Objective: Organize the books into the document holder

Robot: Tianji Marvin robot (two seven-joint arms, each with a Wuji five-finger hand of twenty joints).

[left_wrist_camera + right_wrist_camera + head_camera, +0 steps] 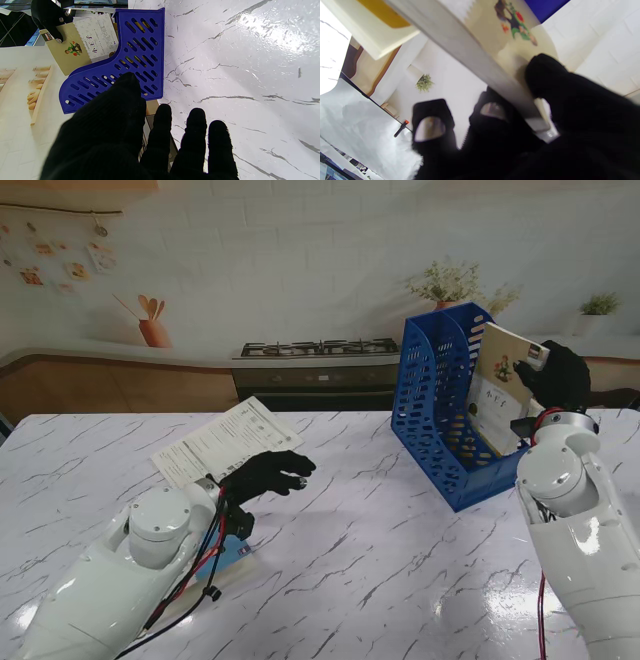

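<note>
1. Right hand (556, 377): closed on the upper far corner of a cream-covered book (502, 385). The right wrist view shows the thumb on the cover and fingers (492, 112) behind the edge, pinching it firmly.
2. Book position: it stands tilted inside the blue document holder (440, 400), its lower part down in the compartment and its upper part projecting above the holder's low open side. At least one other book appears to sit in the holder beside it; this cannot be confirmed.
3. Holder position: far right of the marble worktop (400, 560), tall back to the left and low open end facing the right arm.
4. Left hand (268, 473): holds nothing, fingers spread loosely and apart, hovering just over the worktop at near left. A white printed booklet (225, 440) lies flat just beyond the back of the hand; something blue shows under the wrist, not identifiable.
5. Governing relation: the held book's long axis runs roughly upright, leaning away from the holder's tall back toward the right hand. Judgement: seating it calls for lowering and release by the right hand.
6. Judgement: the booklet lies far from the holder but close to the left hand, which is the nearer hand for it.
</note>
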